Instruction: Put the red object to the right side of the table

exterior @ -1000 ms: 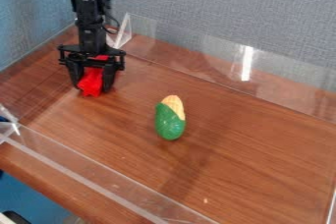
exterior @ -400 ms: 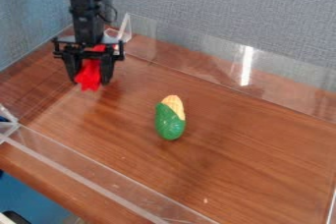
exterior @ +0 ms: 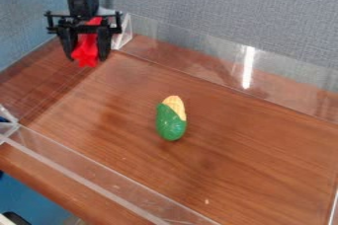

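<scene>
Risen since a second ago: gripper (exterior: 87, 49) now higher in the upper left of the frame, jaws clamped around the red object (exterior: 89, 50), which hangs clear of the table (exterior: 224, 160) instead of sitting low on the wood as before. Lifted roughly straight up, hardly any shift sideways in the picture. Means, by judgement, grasp done and lift under way; carry toward the right side of the frame not yet begun, so most of the travel still ahead.

Below and to the right, near the middle of the frame, a green-and-yellow corn toy (exterior: 172, 118) lying on the wood, well apart from the gripper and unmoved. Possibly near the path of a low carry; extra height looks sensible.

Reddish-brown wood grain, glossy, ringed by low clear acrylic walls (exterior: 244, 66). Open bare wood across the right half. Behind, a grey-blue fabric wall (exterior: 238, 7).
</scene>
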You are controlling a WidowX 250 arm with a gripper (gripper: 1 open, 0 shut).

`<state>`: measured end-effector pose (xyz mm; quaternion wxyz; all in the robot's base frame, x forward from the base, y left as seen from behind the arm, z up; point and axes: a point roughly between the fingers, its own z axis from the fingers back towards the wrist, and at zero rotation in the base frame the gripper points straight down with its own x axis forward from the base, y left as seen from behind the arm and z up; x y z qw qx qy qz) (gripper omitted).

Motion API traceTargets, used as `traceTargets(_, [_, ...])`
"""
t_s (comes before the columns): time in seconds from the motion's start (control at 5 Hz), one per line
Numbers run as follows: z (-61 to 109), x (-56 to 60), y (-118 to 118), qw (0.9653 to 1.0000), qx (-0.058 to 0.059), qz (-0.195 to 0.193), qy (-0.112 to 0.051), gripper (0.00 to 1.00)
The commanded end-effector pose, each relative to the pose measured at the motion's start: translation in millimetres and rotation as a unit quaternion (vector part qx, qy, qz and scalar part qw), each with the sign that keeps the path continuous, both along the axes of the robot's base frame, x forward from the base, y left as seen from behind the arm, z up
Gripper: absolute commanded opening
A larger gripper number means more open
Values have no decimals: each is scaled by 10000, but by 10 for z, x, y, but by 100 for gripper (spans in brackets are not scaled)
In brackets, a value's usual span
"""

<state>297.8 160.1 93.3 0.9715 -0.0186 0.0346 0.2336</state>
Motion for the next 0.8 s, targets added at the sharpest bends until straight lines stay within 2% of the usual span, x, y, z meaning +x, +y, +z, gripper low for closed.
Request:
traceTargets(0.0, [473,-48,-150,9957,178,-688,-588,0])
traceTargets(0.2, [602,-126,-365,9861,142,-1483,-738,0])
traceTargets(0.4, [588,-209,-580,9717,72,-2241,-745,0])
traceTargets(0.6, [727,-281,-766,9674,91,-2392,-822,0])
